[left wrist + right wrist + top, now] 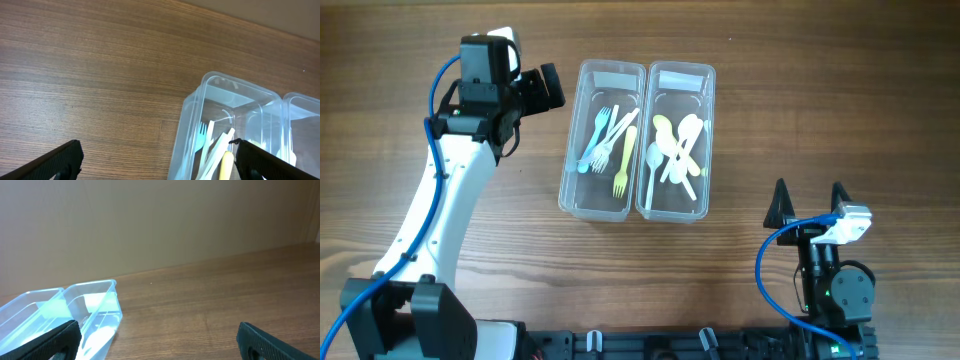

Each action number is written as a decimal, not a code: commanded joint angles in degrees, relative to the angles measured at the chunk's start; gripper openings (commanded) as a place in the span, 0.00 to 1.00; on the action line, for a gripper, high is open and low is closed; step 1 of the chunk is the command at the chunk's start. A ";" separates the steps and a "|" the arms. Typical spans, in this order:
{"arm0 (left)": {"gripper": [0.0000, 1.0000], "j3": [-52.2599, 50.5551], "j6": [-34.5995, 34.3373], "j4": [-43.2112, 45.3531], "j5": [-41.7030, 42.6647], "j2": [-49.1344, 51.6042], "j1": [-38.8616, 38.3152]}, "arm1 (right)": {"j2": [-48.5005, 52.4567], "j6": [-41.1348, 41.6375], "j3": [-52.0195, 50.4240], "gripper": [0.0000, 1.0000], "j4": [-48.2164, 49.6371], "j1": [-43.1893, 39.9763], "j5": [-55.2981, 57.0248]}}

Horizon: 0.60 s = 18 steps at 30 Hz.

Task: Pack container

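Two clear plastic containers stand side by side at the table's middle. The left container point(578, 140) holds several forks point(605, 140) in blue, white and yellow. The right container point(706, 140) holds several spoons point(678, 150) in white and pale yellow. My left gripper point(546, 87) is open and empty, raised just left of the left container's far end point(220, 85); forks show between its fingers in the left wrist view point(207, 145). My right gripper point(810, 203) is open and empty near the front right, well apart from the containers point(90, 300).
The wooden table point(820, 100) lies bare around the containers. The left arm's white link point(440, 210) crosses the left side. Blue cables run along both arms. The table's front edge holds a black rail point(650, 345).
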 commanded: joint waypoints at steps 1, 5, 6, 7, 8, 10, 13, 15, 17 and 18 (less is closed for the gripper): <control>1.00 0.09 -0.72 -0.07 -0.39 -1.40 0.09 | -0.83 1.11 -0.07 1.00 0.13 -0.22 1.01; 1.00 0.09 -0.72 -2.95 -0.39 -7.93 -0.09 | -0.83 1.11 -0.07 1.00 0.13 -0.22 1.01; 1.00 0.09 -0.72 -4.00 -0.39 -10.32 -0.07 | -0.83 1.11 -0.07 1.00 0.13 -0.22 1.01; 1.00 0.09 -0.72 -4.79 -0.39 -12.37 -0.07 | -0.83 1.11 -0.07 1.00 0.13 -0.22 1.01; 1.00 0.09 -0.72 -6.21 -0.39 -16.79 -0.07 | -0.83 1.11 -0.07 1.00 0.13 -0.22 1.01; 1.00 0.09 -0.72 -7.26 -0.39 -23.28 -0.07 | -0.83 1.11 -0.07 1.00 0.13 -0.22 1.01; 1.00 0.09 -0.72 -7.48 -0.39 -33.44 -0.07 | -0.83 1.11 -0.07 1.00 0.13 -0.22 1.01; 1.00 0.09 0.00 -8.39 -2.21 -40.24 -0.02 | -0.83 1.14 -0.07 1.00 0.13 -0.22 1.01; 1.00 0.09 0.17 -8.76 -5.31 -46.31 -0.02 | -0.83 1.11 -0.07 1.00 0.13 -0.22 1.01; 1.00 0.09 0.17 -8.92 -5.99 -48.52 -0.02 | -0.83 1.11 -0.07 1.00 0.13 -0.22 1.01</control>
